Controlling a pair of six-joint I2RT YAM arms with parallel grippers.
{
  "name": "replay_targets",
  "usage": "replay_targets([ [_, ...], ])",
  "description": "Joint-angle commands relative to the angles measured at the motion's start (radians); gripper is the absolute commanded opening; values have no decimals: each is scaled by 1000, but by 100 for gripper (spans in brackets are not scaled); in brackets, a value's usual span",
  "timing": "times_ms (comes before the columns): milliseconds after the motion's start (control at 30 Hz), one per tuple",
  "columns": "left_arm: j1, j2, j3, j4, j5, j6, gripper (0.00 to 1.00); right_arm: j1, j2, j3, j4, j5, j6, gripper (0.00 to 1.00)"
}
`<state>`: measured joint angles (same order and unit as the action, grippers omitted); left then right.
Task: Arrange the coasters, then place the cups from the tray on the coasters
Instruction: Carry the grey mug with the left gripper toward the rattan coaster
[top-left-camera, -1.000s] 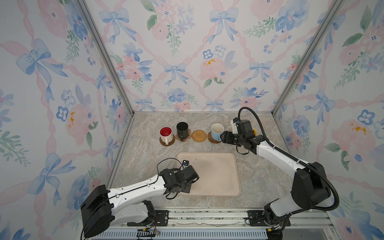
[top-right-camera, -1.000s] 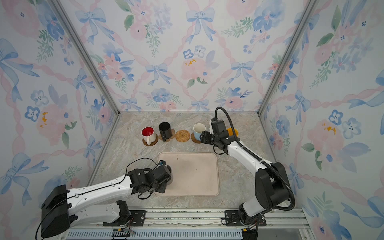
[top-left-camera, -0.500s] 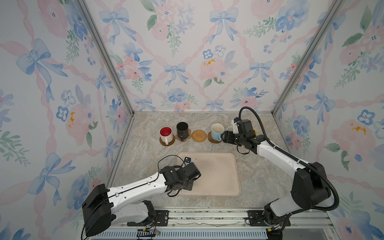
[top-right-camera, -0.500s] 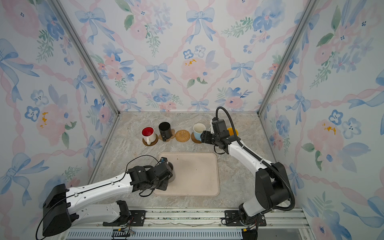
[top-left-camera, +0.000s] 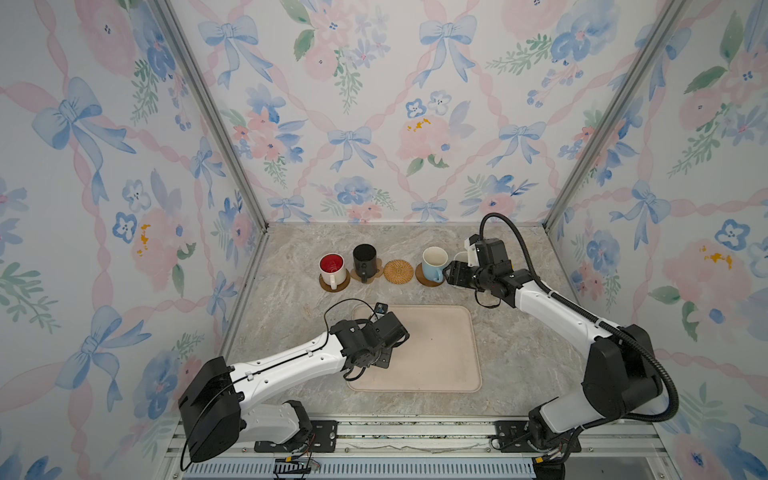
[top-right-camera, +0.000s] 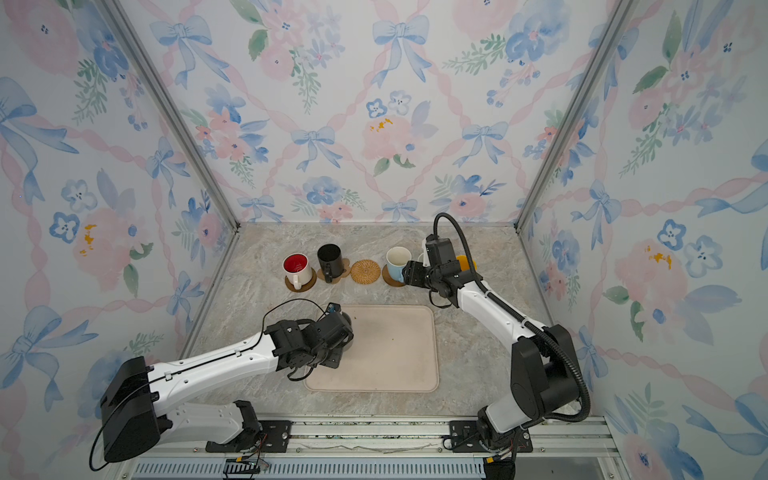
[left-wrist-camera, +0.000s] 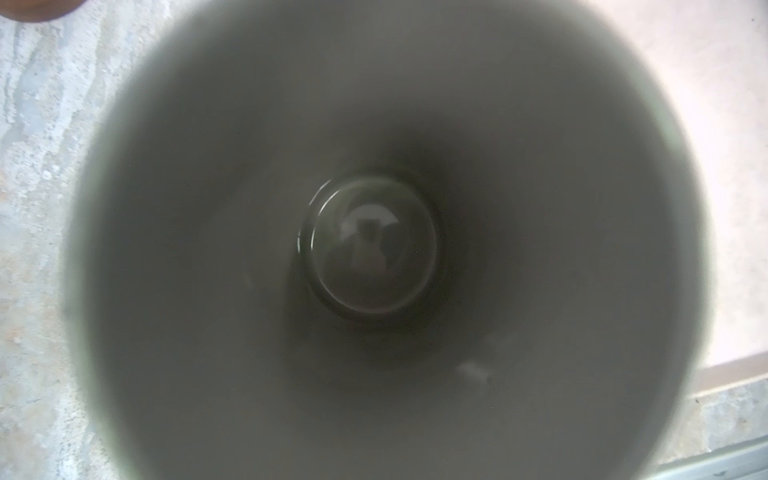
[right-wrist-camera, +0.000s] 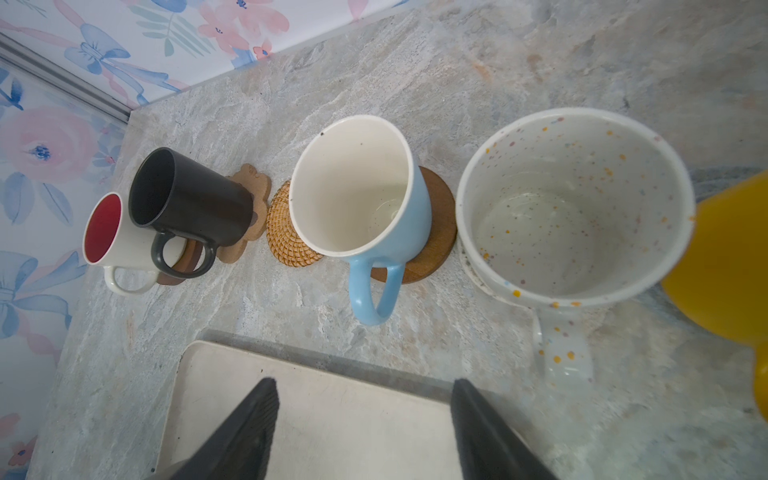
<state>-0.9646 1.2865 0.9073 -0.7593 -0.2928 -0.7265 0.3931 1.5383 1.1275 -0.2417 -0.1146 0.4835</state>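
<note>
While your left claw (top-left-camera: 384, 358) is hovering over the left edge of the tray (top-left-camera: 436, 357) in both top views, it is clenching the grey mug (top-right-camera: 348, 332), which is mostly hiding under the wrist. Behind the tray on the desk (top-left-camera: 291, 307), the white mug (top-left-camera: 331, 268) is sitting on a dark wooden disc (top-left-camera: 336, 287) and the black mug (top-left-camera: 364, 258) on the paw coaster (top-left-camera: 377, 272). The rattan coaster (top-left-camera: 398, 271) is lying bare, and the blue mug (top-left-camera: 433, 264) is standing on a second wooden disc (top-left-camera: 426, 283). Your right claw (top-left-camera: 451, 274) is hanging just beside that blue mug.

Through the left wrist camera you are looking straight down into the grey mug, with desk showing on one side and tray on the other; the fingers are hiding from you.

Through the right wrist camera, the right claw's fingers (right-wrist-camera: 249, 428) are standing apart, released and gripping nothing, above the tray's corner. The speckled mug (right-wrist-camera: 573, 208) is standing upright between the blue mug and the yellow mug (right-wrist-camera: 727, 257).
</note>
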Motion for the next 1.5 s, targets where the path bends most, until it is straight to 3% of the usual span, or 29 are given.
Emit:
replay_targets([
  [0, 28, 10, 63, 43, -61, 55, 0, -10, -27, 4, 12, -14, 3, 69],
  [533, 148, 195, 257, 130, -10, 267, 0, -25, -50, -10, 23, -35, 9, 69],
  [1467, 318, 548, 620, 239, 111, 428, 0, -45, -81, -28, 31, -54, 9, 69],
])
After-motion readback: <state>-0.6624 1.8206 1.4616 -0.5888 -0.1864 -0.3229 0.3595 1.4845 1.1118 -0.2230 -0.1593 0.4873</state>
